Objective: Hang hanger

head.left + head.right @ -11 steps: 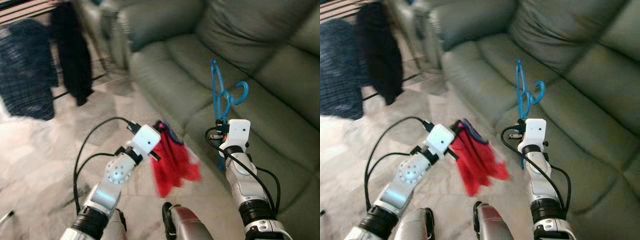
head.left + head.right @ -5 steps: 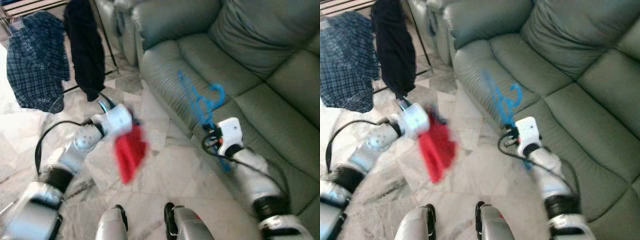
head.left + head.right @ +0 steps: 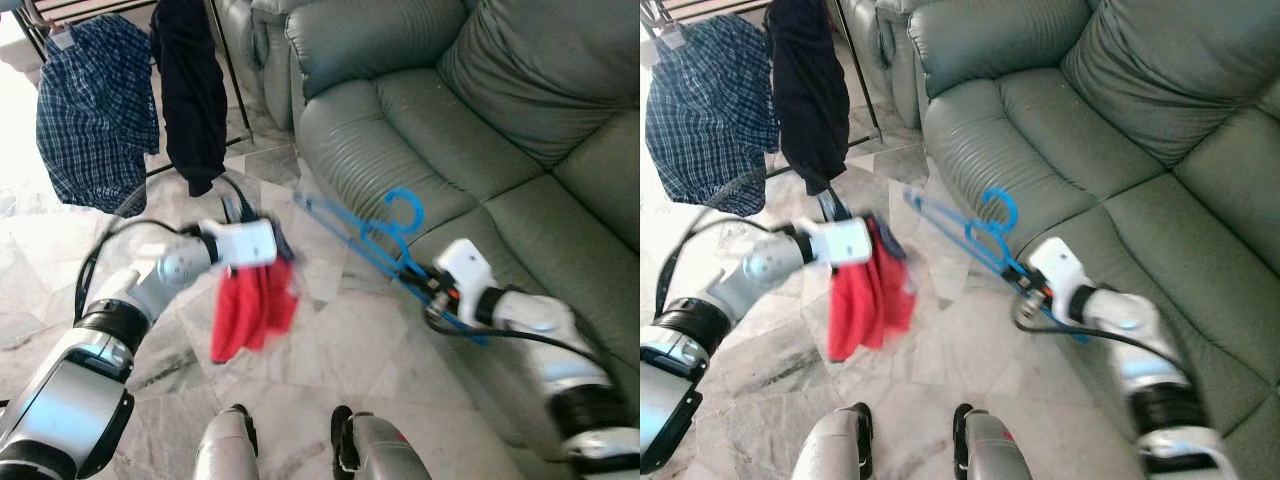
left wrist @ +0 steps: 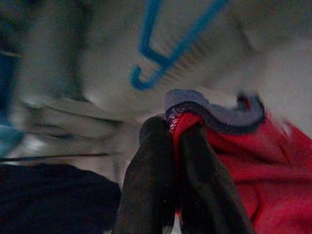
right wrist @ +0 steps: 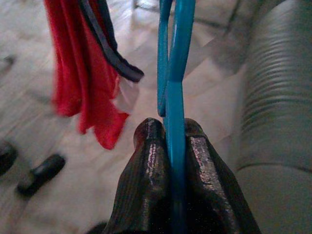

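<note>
Feet: the robot's own feet point(image 3: 290, 450) stand on the pale marble floor point(image 3: 330, 350), nearest the camera.
Right gripper: the right gripper point(image 5: 168, 134) has its two black fingers pressed together on the blue hanger point(image 3: 370, 240), beside the sofa's front edge.
Hanger: it sticks out tilted from the right gripper, its hook up, in front of the sofa's seat cushion and above the floor.
Left gripper: the left gripper point(image 4: 173, 141) has its fingers closed on the dark-trimmed edge of the red cloth point(image 3: 250, 310), out from the sofa over the floor.
Red cloth: it hangs limp below the left gripper, near the hanger but apart from it.
Sofa: the grey-green leather sofa point(image 3: 480, 120) runs along the right side.
Clothes rack: past the sofa's end, a rack point(image 3: 225, 75) holds a black garment point(image 3: 190, 90) and a plaid shirt point(image 3: 95, 110).
</note>
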`<state>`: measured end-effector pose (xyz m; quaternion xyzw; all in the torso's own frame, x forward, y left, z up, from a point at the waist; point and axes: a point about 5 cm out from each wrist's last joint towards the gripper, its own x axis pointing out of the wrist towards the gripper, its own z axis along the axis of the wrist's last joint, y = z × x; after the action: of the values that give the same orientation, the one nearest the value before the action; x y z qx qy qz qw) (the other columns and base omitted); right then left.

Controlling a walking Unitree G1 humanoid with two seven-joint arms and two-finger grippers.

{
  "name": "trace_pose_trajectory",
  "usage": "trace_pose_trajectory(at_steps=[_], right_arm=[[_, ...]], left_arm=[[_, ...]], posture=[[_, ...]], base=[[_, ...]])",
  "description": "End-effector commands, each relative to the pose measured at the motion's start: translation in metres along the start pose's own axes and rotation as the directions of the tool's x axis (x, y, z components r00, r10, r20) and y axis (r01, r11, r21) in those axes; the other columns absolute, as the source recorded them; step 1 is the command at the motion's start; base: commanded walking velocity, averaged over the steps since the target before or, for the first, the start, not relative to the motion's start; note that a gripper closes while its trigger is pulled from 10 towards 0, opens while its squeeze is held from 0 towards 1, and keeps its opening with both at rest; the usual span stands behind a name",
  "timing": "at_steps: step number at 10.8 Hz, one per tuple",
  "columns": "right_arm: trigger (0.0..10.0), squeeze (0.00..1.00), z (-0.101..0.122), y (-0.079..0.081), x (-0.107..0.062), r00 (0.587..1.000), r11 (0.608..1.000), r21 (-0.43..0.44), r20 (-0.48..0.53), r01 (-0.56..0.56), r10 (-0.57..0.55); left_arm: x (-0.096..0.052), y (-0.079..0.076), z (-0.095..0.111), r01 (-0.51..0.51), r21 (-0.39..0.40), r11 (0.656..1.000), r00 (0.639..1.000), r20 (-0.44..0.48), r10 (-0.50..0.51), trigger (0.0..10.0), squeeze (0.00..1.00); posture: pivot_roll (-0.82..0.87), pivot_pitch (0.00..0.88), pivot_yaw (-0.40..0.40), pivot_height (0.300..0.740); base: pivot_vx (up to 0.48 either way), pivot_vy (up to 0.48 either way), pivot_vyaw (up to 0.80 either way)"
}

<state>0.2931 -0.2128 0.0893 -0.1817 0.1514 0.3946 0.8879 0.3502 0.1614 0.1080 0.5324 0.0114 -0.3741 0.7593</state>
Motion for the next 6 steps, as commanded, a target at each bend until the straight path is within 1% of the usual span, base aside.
trace_pose_trajectory(at_steps=[1,2,3,4,5,6], right_arm=[[10.0,0.00,-0.004,0.006,-0.006,0.994,0.995,-0.006,-0.044,-0.104,0.104],[10.0,0.00,-0.007,0.008,-0.010,0.986,0.989,0.009,-0.079,-0.148,0.148],[10.0,0.00,-0.012,0.012,-0.016,0.963,0.972,0.001,-0.137,-0.236,0.234],[10.0,0.00,-0.012,0.013,-0.021,0.940,0.954,0.024,-0.166,-0.298,0.298],[10.0,0.00,-0.013,0.013,-0.023,0.931,0.948,0.015,-0.184,-0.318,0.315],[10.0,0.00,-0.012,0.011,-0.023,0.932,0.949,0.028,-0.183,-0.314,0.314]], left_arm=[[-0.001,-0.003,-0.005,0.049,0.003,0.999,0.999,-0.024,-0.048,10.0,0.00],[-0.001,-0.003,-0.006,0.053,-0.006,0.999,0.998,-0.023,-0.053,10.0,0.00],[-0.002,-0.005,-0.008,0.074,0.014,0.997,0.997,-0.032,-0.074,10.0,0.00],[-0.004,-0.007,-0.011,0.087,0.006,0.996,0.996,-0.037,-0.086,10.0,0.00],[-0.005,-0.007,-0.012,0.090,0.001,0.996,0.995,-0.039,-0.090,10.0,0.00],[-0.004,-0.005,-0.010,0.075,-0.026,0.997,0.997,-0.021,-0.076,10.0,0.00]], posture=[[-0.02,0.215,-0.019,0.740],[-0.02,0.215,-0.024,0.740],[-0.01,0.217,-0.031,0.740],[-0.01,0.216,-0.037,0.740],[-0.01,0.215,-0.039,0.740],[-0.02,0.214,-0.046,0.740]], base=[[0.000,0.000,0.00],[0.000,0.000,0.00],[0.000,0.000,0.00],[0.000,0.000,0.00],[0.000,0.000,0.00],[0.000,0.000,0.00]])
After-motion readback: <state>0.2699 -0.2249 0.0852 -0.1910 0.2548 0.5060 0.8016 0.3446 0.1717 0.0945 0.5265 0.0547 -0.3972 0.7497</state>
